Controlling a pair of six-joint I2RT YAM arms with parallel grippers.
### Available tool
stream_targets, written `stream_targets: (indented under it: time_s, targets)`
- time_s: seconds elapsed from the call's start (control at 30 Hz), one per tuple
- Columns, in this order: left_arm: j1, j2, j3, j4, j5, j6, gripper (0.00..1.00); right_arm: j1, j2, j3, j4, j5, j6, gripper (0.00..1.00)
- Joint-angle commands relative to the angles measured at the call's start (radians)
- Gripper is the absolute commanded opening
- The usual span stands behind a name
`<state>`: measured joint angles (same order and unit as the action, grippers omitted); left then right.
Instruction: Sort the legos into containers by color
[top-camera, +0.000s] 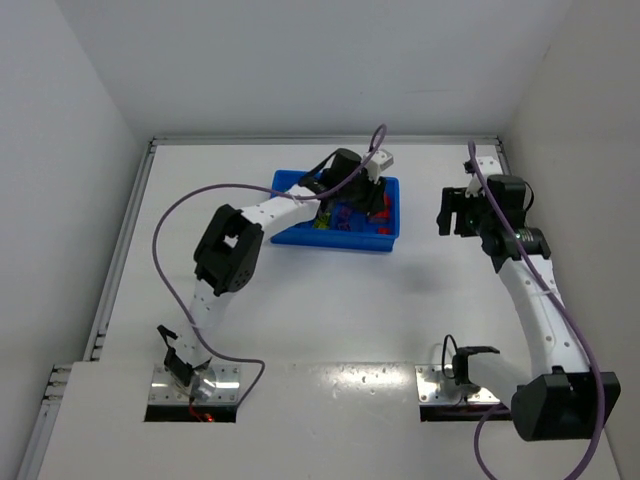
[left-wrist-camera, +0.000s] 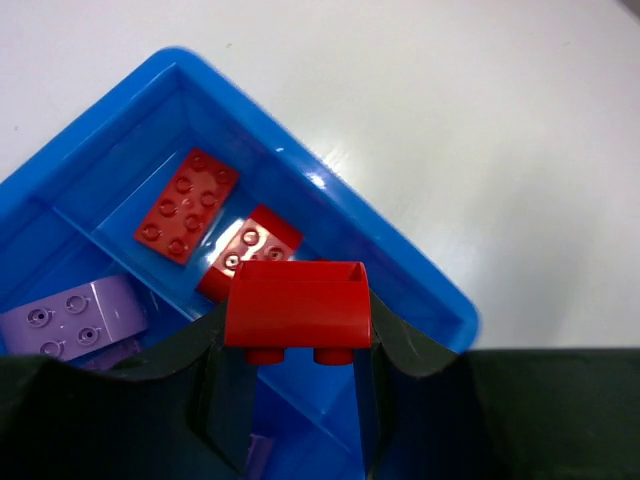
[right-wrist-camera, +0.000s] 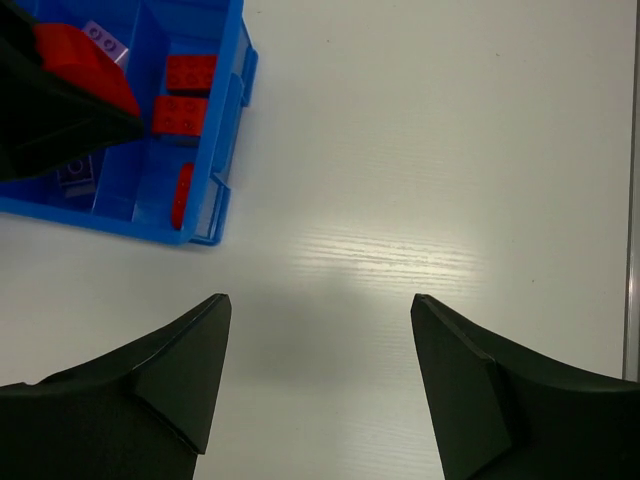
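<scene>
The blue tray (top-camera: 300, 236) stands at the back middle of the table. My left gripper (left-wrist-camera: 298, 310) is shut on a red lego (left-wrist-camera: 297, 305) and holds it above the tray's end compartment (left-wrist-camera: 405, 265), which holds three red legos (left-wrist-camera: 187, 205). A purple lego (left-wrist-camera: 70, 320) lies in the neighbouring compartment. In the top view the left gripper (top-camera: 375, 190) hovers over the tray's right end. My right gripper (right-wrist-camera: 318, 305) is open and empty above bare table, right of the tray (right-wrist-camera: 205, 215). Red legos (right-wrist-camera: 180, 113) show in the tray's end compartment there.
The table's back edge meets the white wall just behind the tray. The right arm's gripper (top-camera: 457, 212) hangs to the right of the tray. A purple cable (top-camera: 170, 230) loops over the left side of the table.
</scene>
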<state>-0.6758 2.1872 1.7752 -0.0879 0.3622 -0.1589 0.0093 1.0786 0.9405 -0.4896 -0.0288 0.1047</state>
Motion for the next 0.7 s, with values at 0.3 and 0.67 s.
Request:
stream_targets:
  time_s: [0.3,0.67]
  targets:
    - [-0.018,0.135,0.142,-0.021,-0.190,-0.005,0.69,-0.035,-0.016,0.034,0.017,-0.129,-0.017,0.73]
    - [-0.018,-0.192,0.081,-0.085,-0.158,-0.005,0.99,-0.035,0.035,0.075,0.017,-0.259,-0.051,0.74]
